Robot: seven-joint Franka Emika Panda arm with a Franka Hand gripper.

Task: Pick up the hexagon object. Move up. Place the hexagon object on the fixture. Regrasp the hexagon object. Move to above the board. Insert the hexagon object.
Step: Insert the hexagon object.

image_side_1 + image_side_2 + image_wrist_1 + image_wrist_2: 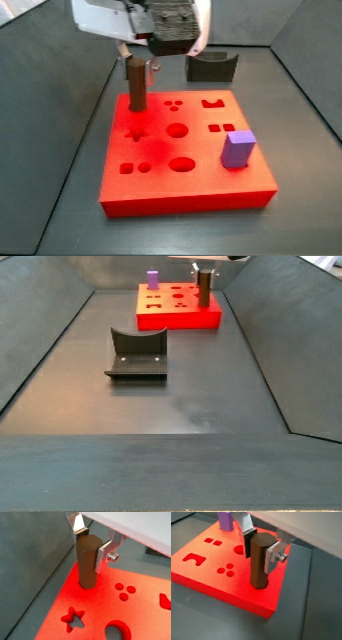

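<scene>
The gripper clamps the upright hexagon object by its top, its lower end touching the red board near a corner.

The robot's hand is held pointing straight down, its two flat silver fingers closed against the upper sides of the upright slim brown hexagonal peg.

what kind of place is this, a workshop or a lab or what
Probably a robot test cell, perhaps simulated: bare dark walls enclose a grey floor holding only a red board with shaped cut-outs and a fixture. The gripper holds a brown peg upright at the board.
</scene>
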